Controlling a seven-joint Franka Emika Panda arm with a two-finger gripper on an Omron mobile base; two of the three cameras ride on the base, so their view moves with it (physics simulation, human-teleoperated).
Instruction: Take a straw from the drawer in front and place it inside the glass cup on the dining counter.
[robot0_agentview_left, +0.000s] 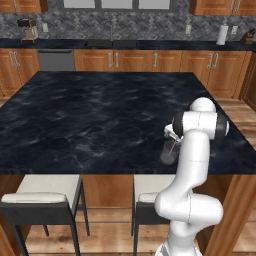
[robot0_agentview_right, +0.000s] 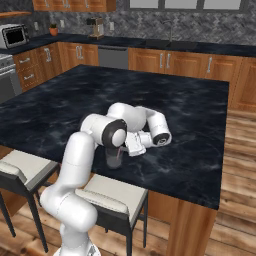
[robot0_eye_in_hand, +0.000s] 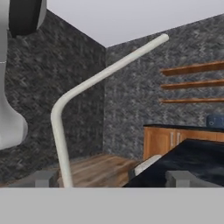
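Observation:
The glass cup (robot0_agentview_left: 168, 153) (robot0_agentview_right: 113, 159) stands on the black dining counter (robot0_agentview_left: 100, 115) (robot0_agentview_right: 190, 125), close to its near edge. A thin pinkish-red straw (robot0_agentview_left: 173, 145) (robot0_agentview_right: 118, 155) leans inside the cup. My gripper (robot0_agentview_left: 170, 134) (robot0_agentview_right: 125, 148) hovers just above and beside the cup's rim. In the hand view its two fingertips (robot0_eye_in_hand: 43, 178) stand wide apart, so the gripper (robot0_eye_in_hand: 113, 178) is open. A pale bent tube (robot0_eye_in_hand: 87, 85), apparently the straw up close, rises near the left fingertip, untouched. The drawer is out of view.
Two cushioned stools (robot0_agentview_left: 42, 192) (robot0_agentview_left: 150, 192) are tucked under the counter's near edge. Wooden cabinets (robot0_agentview_left: 117, 60) and a narrow black worktop run along the back wall. A microwave (robot0_agentview_right: 14, 35) sits at the far left. Wooden floor lies to the right.

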